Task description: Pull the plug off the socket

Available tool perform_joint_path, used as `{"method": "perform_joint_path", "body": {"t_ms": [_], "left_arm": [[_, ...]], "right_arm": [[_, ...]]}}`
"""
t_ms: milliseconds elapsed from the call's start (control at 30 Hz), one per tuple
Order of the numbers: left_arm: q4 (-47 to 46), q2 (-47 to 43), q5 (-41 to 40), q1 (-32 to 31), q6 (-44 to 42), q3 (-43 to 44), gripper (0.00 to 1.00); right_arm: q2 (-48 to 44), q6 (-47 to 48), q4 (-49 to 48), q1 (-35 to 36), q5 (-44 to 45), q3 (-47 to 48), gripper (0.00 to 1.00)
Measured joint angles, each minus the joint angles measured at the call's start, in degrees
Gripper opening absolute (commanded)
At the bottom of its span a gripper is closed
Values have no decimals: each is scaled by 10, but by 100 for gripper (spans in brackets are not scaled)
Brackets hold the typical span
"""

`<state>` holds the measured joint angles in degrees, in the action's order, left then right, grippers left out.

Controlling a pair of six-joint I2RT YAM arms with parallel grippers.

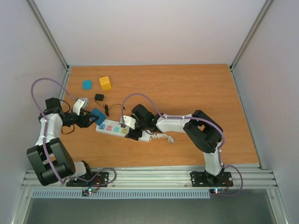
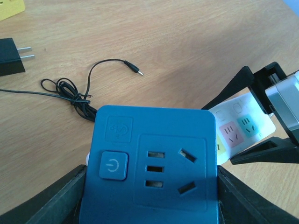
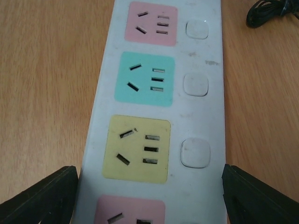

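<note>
Blue's what grabs the eye here: a chunky blue plastic plug block [image 2: 154,140] with a square power button and outlet slots on its face sits clamped between the black fingers of the left tool [image 2: 150,186]. It's right at the left end of the long white plastic power strip with pastel outlet faces [image 1: 122,131]. That strip lies flat on the wooden bench [image 1: 187,93] between the two arms, with its white cord [image 1: 163,137] bunched at the right end. The plug block's pins are out of the strip, since the block is held up clear of it. The right tool [image 3: 149,186] straddles the power strip near a yellow face, one finger at each long edge. I can't tell if it's actually squeezing or just sitting apart. Behind the strip there's a small black wall adapter [image 2: 9,58] with a thin black cable [image 2: 74,98] tangled beside it. Farther back are a yellow cube [image 1: 105,83] and a small blue block [image 1: 87,84], well apart from the strip.
</note>
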<state>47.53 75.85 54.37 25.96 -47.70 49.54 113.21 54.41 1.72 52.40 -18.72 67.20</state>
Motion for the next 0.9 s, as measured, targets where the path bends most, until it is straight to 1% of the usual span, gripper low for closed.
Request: {"method": "perform_joint_path", "body": {"t_ms": [200,433,567,667,733,900], "left_arm": [[-11,0,-9,0,7,-2,27],[-9,16,-6,0,5,-2,28],[-2,46,-7,1,-4,-1,28],[-1,65,-9,1,-8,-1,28],[-2,69,-10,1,-7,-1,28],[0,81,-13,1,2,8,30]], "right_arm": [[-4,17,35,-12,-11,10,74],[-34,47,67,-71,-39,-19,71],[-57,57,78,-115,-53,-43,74],[-70,60,81,-136,-53,-57,85],[-76,63,82,-143,-52,-65,89],[-84,79,84,-144,-46,-76,90]]}}
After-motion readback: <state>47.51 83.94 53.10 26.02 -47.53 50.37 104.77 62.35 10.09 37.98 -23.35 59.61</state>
